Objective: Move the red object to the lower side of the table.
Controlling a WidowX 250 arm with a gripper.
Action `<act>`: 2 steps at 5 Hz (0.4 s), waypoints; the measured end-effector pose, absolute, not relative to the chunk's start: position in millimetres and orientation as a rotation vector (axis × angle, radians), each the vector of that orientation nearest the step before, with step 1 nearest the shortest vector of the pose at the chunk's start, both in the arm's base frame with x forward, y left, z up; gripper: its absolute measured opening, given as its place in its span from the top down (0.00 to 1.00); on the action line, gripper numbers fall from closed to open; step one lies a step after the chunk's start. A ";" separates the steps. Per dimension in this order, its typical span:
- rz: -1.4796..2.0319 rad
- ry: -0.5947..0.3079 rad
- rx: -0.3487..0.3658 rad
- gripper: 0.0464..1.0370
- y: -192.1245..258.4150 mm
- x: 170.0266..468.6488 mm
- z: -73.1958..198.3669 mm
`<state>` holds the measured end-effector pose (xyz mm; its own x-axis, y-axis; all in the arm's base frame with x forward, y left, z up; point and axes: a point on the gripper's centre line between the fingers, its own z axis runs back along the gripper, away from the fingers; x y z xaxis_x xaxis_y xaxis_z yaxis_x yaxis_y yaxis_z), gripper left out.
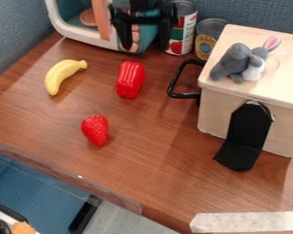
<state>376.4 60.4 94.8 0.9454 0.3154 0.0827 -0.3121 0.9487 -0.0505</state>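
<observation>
Two red objects lie on the wooden table. A red bell pepper rests near the upper middle, and a red strawberry lies lower and to the left, its tip toward the bottom. At the top edge hangs the black gripper, above and behind the pepper in the view. Its two fingers are spread apart with nothing held between them, in front of the toy microwave. Neither red object is touched by it.
A yellow banana lies left of the pepper. Behind stand a toy microwave and two cans. On the right, a wooden box with a black handle carries grey plush toys; a black bracket stands against its front.
</observation>
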 end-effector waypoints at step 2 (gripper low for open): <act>0.272 -0.050 0.010 0.04 83.8 359.1 76.0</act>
<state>359.1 83.8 76.0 0.9620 0.2683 0.0508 -0.2688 0.9632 0.0033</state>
